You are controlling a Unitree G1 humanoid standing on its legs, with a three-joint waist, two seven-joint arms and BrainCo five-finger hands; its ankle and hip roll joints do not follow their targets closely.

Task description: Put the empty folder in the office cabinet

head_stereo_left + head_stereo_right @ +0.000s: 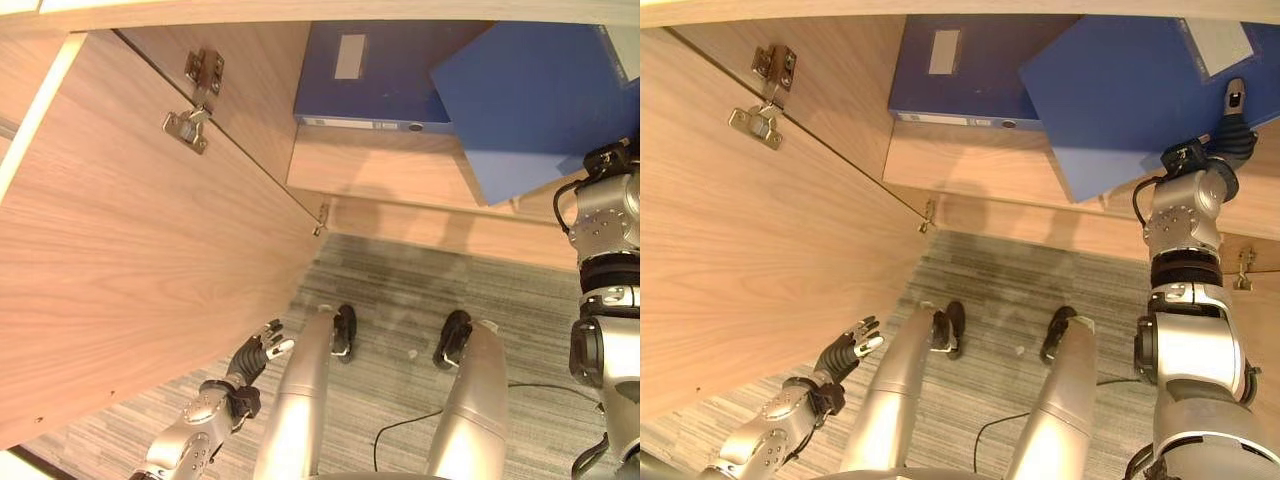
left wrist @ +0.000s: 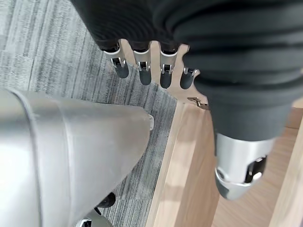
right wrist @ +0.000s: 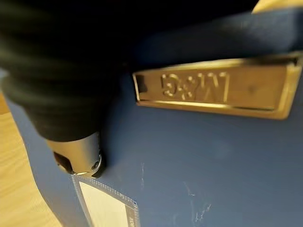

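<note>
The right hand (image 1: 1233, 120) grips the tilted blue folder (image 1: 1120, 90) over the cabinet shelf (image 1: 970, 165); the left hand (image 1: 255, 355) hangs open, empty. Tilted, its corner could snag the second folder (image 1: 375, 75) lying further left.

A blue folder (image 1: 375, 75) lies flat on the wooden cabinet shelf (image 1: 370, 160), above grey carpeted floor (image 1: 400, 290).
</note>
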